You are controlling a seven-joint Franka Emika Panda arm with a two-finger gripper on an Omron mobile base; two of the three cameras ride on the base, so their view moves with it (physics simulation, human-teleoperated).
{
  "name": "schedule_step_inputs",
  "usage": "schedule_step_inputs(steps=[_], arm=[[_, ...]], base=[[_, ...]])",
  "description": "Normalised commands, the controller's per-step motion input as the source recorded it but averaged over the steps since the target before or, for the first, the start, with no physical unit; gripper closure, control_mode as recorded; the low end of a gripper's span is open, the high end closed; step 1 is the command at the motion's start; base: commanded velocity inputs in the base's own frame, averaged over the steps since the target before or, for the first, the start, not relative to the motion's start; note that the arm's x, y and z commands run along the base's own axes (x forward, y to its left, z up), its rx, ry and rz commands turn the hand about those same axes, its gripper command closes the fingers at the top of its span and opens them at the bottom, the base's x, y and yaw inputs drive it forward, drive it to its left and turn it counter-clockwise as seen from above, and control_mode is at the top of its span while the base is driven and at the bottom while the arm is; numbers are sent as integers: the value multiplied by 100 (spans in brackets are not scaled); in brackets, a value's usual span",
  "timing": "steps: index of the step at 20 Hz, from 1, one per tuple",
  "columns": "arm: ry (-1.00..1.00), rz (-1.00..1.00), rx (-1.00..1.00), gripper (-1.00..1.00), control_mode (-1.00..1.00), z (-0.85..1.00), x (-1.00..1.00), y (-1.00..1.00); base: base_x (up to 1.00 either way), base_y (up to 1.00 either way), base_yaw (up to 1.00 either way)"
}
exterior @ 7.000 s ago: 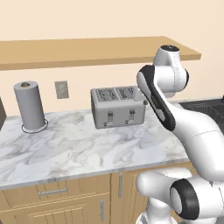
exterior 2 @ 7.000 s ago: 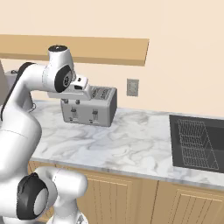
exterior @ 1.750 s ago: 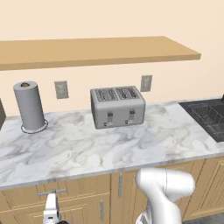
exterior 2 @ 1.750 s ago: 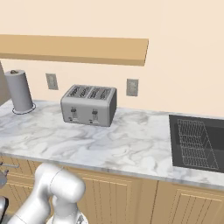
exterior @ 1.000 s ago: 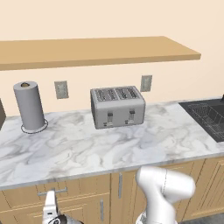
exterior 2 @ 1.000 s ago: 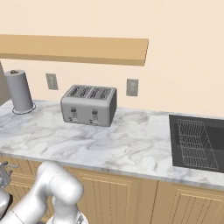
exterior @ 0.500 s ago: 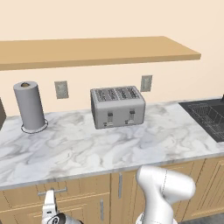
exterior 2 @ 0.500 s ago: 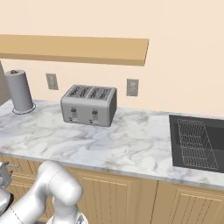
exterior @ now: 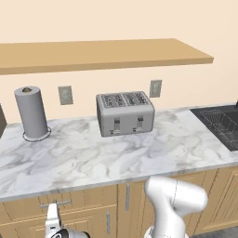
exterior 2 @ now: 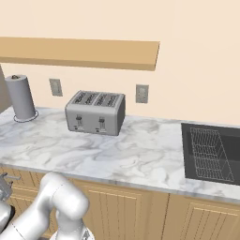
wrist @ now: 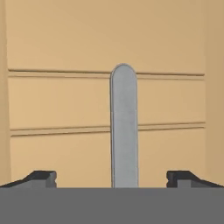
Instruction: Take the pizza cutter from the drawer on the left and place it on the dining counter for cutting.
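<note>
The drawer [exterior: 28,210] sits shut under the marble counter at the left, its light-wood front crossed by a silver bar pull [exterior: 55,203]. My gripper [exterior: 52,213] hangs low in front of it, right at the pull, and it also shows at the lower left edge [exterior 2: 4,187]. In the hand view the pull [wrist: 124,127] runs as a grey bar up the middle, between my two dark fingertips [wrist: 41,177], which stand wide apart. The gripper [wrist: 111,181] is open and holds nothing. The pizza cutter is hidden. The dining counter is out of view.
On the wall-side marble counter [exterior: 116,158] stand a silver toaster [exterior: 124,113] and a paper towel roll [exterior: 31,113]. A dark sink with a wire rack [exterior 2: 211,154] lies at the right. A wooden shelf [exterior: 102,52] runs above. Cabinet doors with vertical pulls [exterior: 127,197] are below the drawer and to its right.
The arm has swung down from above the counter to the drawer front. Over the last second the gripper has only edged slightly toward the pull, jaws still wide.
</note>
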Motion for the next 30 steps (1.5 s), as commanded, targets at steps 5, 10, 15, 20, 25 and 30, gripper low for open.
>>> schedule_step_inputs(steps=[5,10,15,20,25,30], arm=[[-9,0,1,-100,-100,5,25,0],[0,0,2,-100,-100,3,37,0],[0,0,0,-100,-100,1,31,0],[0,0,0,100,-100,0,1,0],[0,0,0,100,-100,0,0,0],[0,0,0,100,-100,0,-12,5]], base=[[0,0,0],[0,0,0],[0,0,0],[0,0,0],[0,0,0],[0,0,0]])
